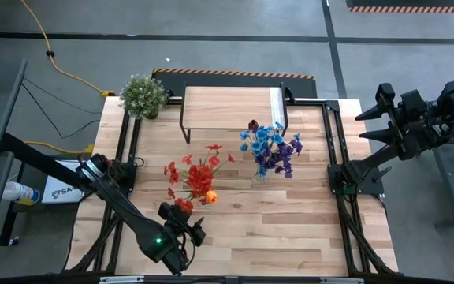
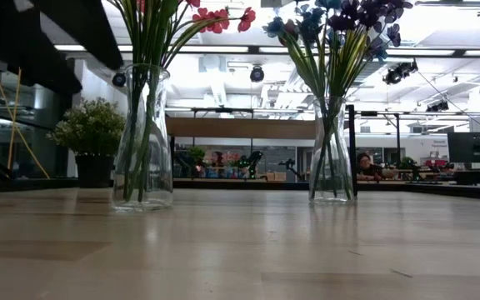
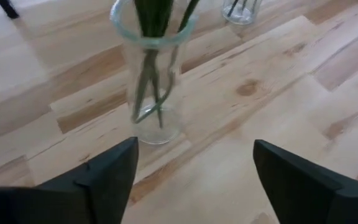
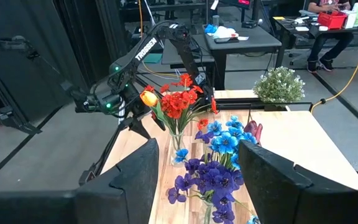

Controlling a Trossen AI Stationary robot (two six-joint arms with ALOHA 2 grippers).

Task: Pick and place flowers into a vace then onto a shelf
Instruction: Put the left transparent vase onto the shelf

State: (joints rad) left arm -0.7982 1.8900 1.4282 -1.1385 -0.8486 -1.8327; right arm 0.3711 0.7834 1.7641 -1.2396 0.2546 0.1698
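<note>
Left gripper (image 1: 191, 229): fingers spread apart and empty, hanging near the front edge of the table, just in front of the vase of red flowers; in the left wrist view the two dark fingers (image 3: 104, 171) frame bare wood, with the glass just beyond them.
Right gripper (image 1: 377, 114): parked off the right side of the table, raised, fingers apart, nothing in them.
Red flowers (image 1: 199, 175): standing in a clear glass vase (image 3: 154, 74), left of centre, with an orange tulip (image 1: 210, 197) on the near side; green stems reach the base.
Blue and purple flowers (image 1: 273, 150): in a second glass vase (image 2: 332, 154), right of centre, with a dark red bud (image 1: 253, 125) at the far side.
Shelf (image 1: 231, 106): at the far middle of the table, its plank top bare; neither vase is on it yet.
Step in hand, as I judge it: the bunches look placed, so a vase must go up onto the shelf.
Doing it well: close low on the glass body, below the flared rim, keep it upright, lift high enough to clear the shelf edge, set down well inside the plank; the glass is likely slippery and top-heavy.
Surface: light wood-plank tabletop (image 1: 290, 229) in a black frame.
Potted plant (image 1: 143, 95): far left corner.
Room: grey floor with a yellow cable; bright workshop behind, desks, a seated person far off.
</note>
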